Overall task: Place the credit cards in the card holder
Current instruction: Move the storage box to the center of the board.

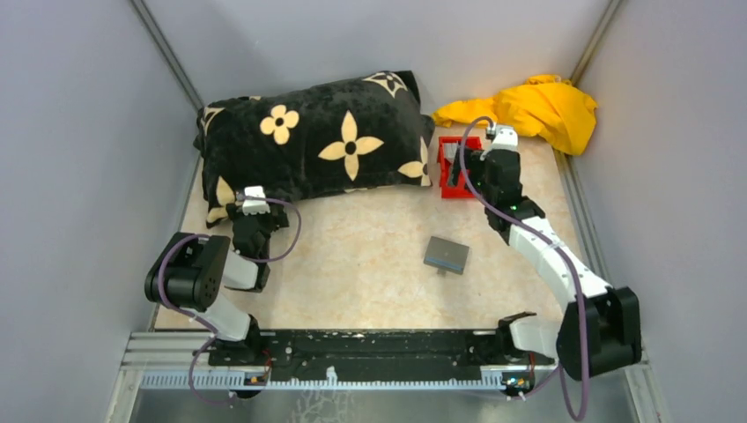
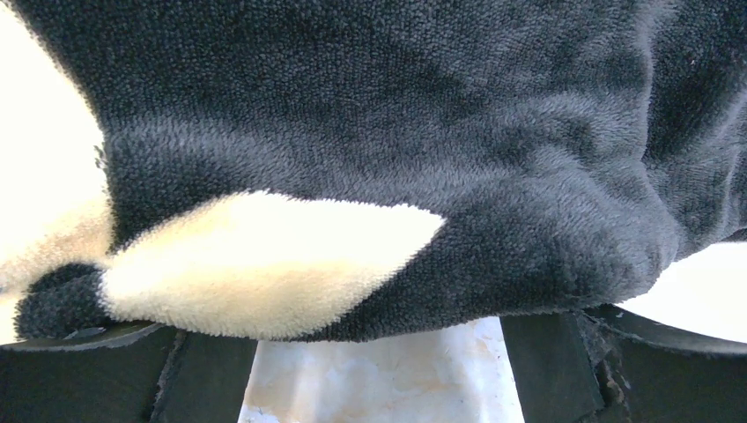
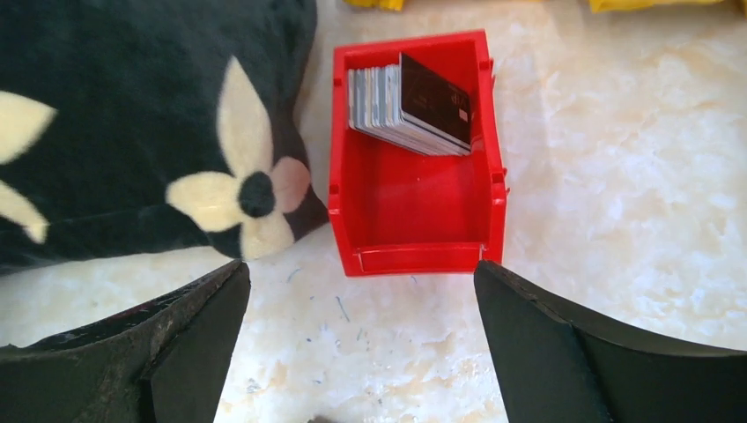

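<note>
Broadly, the table is crowded at the back by a big black pillow with cream flowers. The left gripper has its jaws spread wide with the pillow's edge right in front of them, and it holds nothing. A crumpled yellow cloth lies beyond the right gripper, which is also wide and empty and hovers just short of a red bin. The card holder lies flat well behind that gripper, toward the arm bases. The credit cards stand on edge in a leaning stack against the bin's far wall. They look light, thin, stiff and slick, and they are packed tight, so peeling one off is likely to be fiddly. The best hold seems to be the exposed top edge of the nearest, dark card, pinched across its faces.
</note>
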Tool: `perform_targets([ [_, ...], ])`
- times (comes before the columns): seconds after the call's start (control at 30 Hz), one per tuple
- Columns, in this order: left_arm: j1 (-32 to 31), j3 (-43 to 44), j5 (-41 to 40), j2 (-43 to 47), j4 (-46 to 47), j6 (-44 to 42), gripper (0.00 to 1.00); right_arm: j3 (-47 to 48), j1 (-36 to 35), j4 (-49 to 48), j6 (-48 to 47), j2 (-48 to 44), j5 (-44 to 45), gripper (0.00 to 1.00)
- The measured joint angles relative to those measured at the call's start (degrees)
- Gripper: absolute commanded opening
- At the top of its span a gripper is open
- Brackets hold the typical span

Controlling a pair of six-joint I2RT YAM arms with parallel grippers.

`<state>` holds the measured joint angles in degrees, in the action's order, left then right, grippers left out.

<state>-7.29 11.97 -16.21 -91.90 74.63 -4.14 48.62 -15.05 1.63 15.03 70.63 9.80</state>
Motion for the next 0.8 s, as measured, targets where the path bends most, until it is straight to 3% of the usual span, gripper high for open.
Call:
perform_targets([
  [0.1,0.0,0.0,0.0,0.0,0.0,0.0,1.00,-1.5,-0.2,-2.0,0.2,-5.4,-0.5,0.99],
  [0.27,0.0,0.0,-0.1,0.2,-0.3,0.0,1.00,-8.5,-0.2,-12.4,1.4,-11.6,-3.7,0.79],
  [0.47,-5.2,4.7,-7.1,11.1,-13.0,-1.0,1.00,-1.9,-0.2,-11.6,-0.9,2.7,-3.0,0.71],
  [0.67,-6.2,16.1,-3.9,22.3,-30.3,6.0,1.00,1.6,-0.5,-8.9,-2.1,11.1,-1.5,0.68],
  [0.8,-6.1,20.6,-1.0,24.7,-39.3,11.5,1.00,5.6,-0.6,-8.8,-2.9,16.1,-1.8,0.66],
])
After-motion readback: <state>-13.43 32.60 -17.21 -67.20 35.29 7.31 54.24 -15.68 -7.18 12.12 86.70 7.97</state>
